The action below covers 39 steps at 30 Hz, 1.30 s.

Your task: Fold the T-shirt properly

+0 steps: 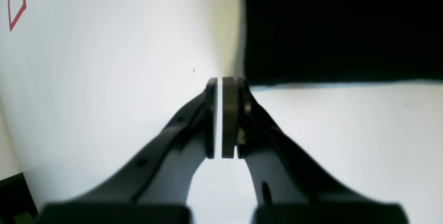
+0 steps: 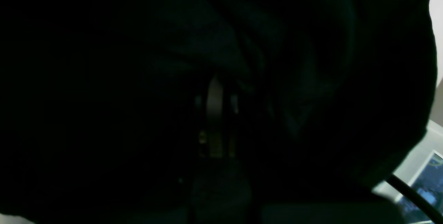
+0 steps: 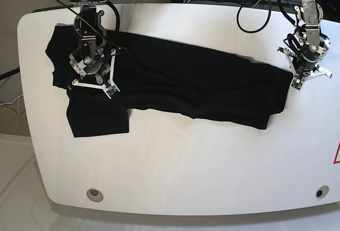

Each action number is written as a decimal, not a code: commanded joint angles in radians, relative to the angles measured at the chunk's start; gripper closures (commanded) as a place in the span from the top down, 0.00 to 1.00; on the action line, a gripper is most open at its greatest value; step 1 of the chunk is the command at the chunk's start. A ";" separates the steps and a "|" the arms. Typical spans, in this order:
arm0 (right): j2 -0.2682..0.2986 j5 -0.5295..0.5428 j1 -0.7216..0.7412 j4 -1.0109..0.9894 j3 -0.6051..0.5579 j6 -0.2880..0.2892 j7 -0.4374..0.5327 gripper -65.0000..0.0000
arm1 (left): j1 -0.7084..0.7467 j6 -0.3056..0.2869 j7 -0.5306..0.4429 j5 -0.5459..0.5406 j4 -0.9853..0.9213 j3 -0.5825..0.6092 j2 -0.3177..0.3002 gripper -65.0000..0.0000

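On your white table (image 3: pixel 180 156), right gripper (image 3: pixel 91 78) clamps the T-shirt (image 3: pixel 202 82); left gripper (image 1: pixel 219 113) nearly closed, gripping nothing.

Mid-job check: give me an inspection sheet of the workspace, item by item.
Surface: white table, red marking at its right edge.
Job's things: black T-shirt spread crosswise, partly folded, one sleeve lower left.
Clutter: nothing seen.
Grippers: left tool nearly shut, empty, beside the shirt's edge; right tool over the shirt, cloth fills its camera, state unclear.
Cables: black loops at the far edge.
Surroundings: grey floor, equipment behind the table.
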 commanded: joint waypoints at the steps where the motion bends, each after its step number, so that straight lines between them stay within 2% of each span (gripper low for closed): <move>1: -0.009 0.034 0.001 0.000 -0.002 0.016 0.001 0.00 | -0.014 0.009 -0.011 0.004 0.026 -0.006 -0.016 0.03; 12: -0.006 0.034 -0.002 0.000 -0.051 0.013 0.001 0.00 | -0.039 0.009 -0.007 0.004 0.187 -0.080 -0.016 0.03; 19: -0.011 0.034 -0.002 0.000 -0.062 0.010 0.001 0.00 | -0.112 0.007 0.069 -0.003 0.268 -0.078 -0.015 0.03; 24: -0.012 0.034 -0.004 0.000 -0.062 0.010 0.001 0.00 | -0.184 -0.008 0.092 -0.003 0.267 -0.037 0.040 0.03; 29: -0.012 0.034 -0.005 0.000 -0.062 0.010 0.000 0.00 | -0.203 -0.068 0.094 0.004 0.235 0.006 0.125 0.03; 34: -0.012 0.034 -0.005 0.001 -0.062 0.010 -0.002 0.00 | -0.207 -0.074 0.089 0.004 0.156 0.019 0.209 0.03; 39: -0.012 0.034 -0.007 0.003 -0.059 0.010 -0.002 0.00 | -0.220 -0.074 0.089 0.004 0.083 0.019 0.257 0.03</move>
